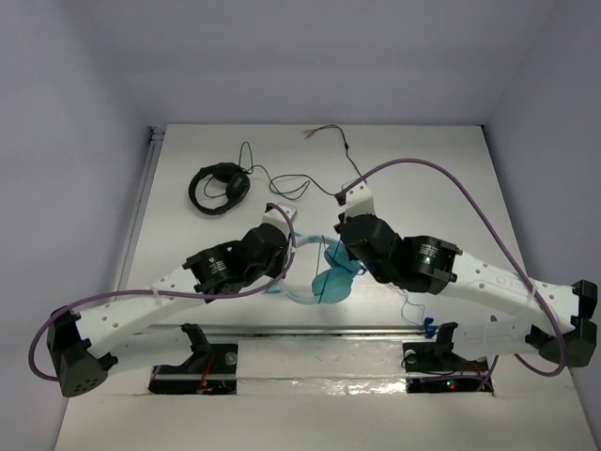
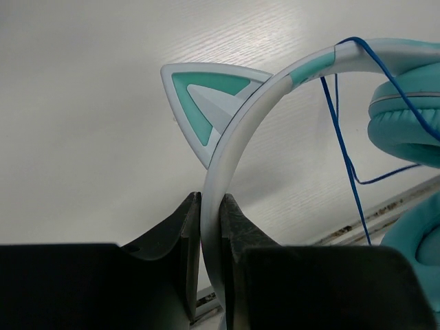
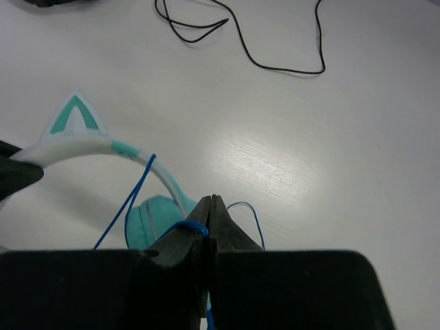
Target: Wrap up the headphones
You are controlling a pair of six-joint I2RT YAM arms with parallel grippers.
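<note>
1. Both sets are clenched: left jaws grip the headband [image 2: 237,137], right jaws pinch the cable [image 3: 140,177].
2. Headphones [image 1: 329,282] sit toward the counter's [image 1: 423,169] 6 o'clock edge, between the arms.
3. One cable pass crosses the headband, so wrapping looks barely begun and most of the cable is loose.

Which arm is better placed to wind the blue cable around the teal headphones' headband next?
Right, probably: the right pincer is shut on the blue cable and can loop it, while the left pincer clamps the headband, steadying it.
</note>
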